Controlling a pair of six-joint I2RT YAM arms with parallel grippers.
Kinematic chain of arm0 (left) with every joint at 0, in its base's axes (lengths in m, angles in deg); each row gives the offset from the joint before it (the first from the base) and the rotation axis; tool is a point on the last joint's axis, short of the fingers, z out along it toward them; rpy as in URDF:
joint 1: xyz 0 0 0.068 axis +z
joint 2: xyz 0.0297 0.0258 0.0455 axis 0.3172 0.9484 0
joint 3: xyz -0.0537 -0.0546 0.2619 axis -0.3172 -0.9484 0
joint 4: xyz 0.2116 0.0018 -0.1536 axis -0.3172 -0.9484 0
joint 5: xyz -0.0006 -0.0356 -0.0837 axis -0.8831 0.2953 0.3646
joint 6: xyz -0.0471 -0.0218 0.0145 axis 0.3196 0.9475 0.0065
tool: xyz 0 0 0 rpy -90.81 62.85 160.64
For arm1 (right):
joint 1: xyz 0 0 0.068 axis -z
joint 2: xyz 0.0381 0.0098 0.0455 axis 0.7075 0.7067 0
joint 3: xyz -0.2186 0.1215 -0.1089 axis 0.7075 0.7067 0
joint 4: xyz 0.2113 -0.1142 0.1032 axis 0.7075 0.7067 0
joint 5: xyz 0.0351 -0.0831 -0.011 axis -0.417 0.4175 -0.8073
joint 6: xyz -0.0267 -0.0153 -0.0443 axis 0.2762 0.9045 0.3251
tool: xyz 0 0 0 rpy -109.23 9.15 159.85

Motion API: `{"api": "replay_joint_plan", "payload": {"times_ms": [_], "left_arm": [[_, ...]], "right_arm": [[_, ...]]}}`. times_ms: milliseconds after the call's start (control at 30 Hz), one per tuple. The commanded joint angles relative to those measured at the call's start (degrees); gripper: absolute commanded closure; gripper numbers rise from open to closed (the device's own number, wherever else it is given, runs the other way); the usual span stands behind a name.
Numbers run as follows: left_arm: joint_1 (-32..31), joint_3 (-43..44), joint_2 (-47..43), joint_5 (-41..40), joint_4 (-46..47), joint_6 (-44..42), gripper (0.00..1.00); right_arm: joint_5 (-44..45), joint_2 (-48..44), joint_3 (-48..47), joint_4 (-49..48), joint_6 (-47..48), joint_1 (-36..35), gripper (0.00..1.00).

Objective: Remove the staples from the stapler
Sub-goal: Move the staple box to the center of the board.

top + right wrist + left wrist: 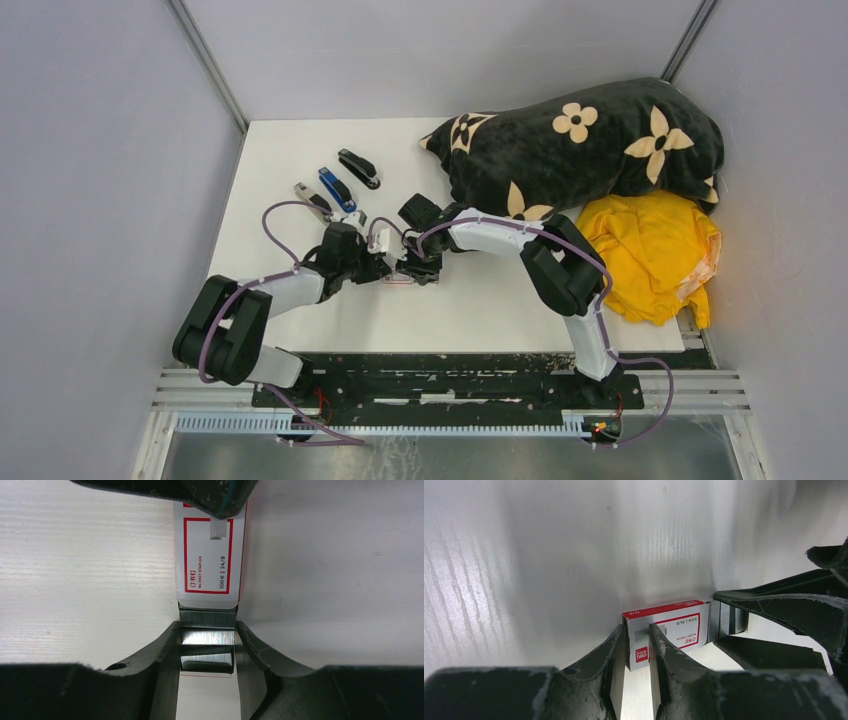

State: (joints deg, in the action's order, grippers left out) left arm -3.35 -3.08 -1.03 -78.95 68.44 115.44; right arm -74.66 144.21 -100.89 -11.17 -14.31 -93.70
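Mid-worktop, a little left of centre, we see both pincers nose to nose over the white-and-red box [207,555]. The left pincer [637,630] is nearly shut over one end of that box, one finger by the end edge and the other over the printed top. The right pincer [206,630] is closed on the staples [206,650] — grey strips poking out past the box's other end, fingers pressed against both their edges. The box lies flat on the worktop [480,315], with bare white surface down to the near edge. Beyond the left arm lie a grey stapler [312,198], a blue stapler [337,190] and a black stapler [358,167]. The far right corner is crowded — a black flowered blanket [580,140], and a yellow cloth [650,255] reaching the right edge.
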Motion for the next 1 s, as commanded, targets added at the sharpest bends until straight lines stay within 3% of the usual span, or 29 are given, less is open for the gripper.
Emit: {"api": "replay_joint_plan", "payload": {"times_ms": [0, 233, 400, 633, 800, 900, 967], "left_arm": [[-0.94, -1.14, 2.25, 1.35, -5.46, -2.64, 0.69], [-1.03, -1.84, 1.44, 1.39, -4.45, -2.19, 0.68], [-1.01, -3.57, -1.36, -0.61, -2.89, -0.87, 0.62], [-0.9, -7.0, -14.89, -5.79, -2.56, 2.47, 0.47], [-0.93, -9.42, -28.26, -7.73, -4.71, 1.41, 0.44], [-0.91, -12.75, -35.53, -7.92, -2.7, 1.25, 0.36], [-0.91, -15.8, -39.08, -8.18, 0.52, 2.66, 0.29]], "right_arm": [[-1.2, 1.51, -1.7, -2.79, -0.28, -0.85, 0.61], [-1.08, 1.39, -2.01, -2.13, 0.17, -0.93, 0.58], [-2.23, -1.28, -1.93, -0.96, 0.39, 0.75, 0.43], [-6.6, -9.69, -1.67, 4.35, 1.38, 2.75, 0.3], [-12.51, -16.1, -1.2, 9.59, 1.58, 3.52, 0.29], [-16.37, -19.82, 1.81, 9.73, -5.94, 4.33, 0.29], [-19.38, -21.69, 5.79, 5.34, -17.88, 5.86, 0.38]]}}
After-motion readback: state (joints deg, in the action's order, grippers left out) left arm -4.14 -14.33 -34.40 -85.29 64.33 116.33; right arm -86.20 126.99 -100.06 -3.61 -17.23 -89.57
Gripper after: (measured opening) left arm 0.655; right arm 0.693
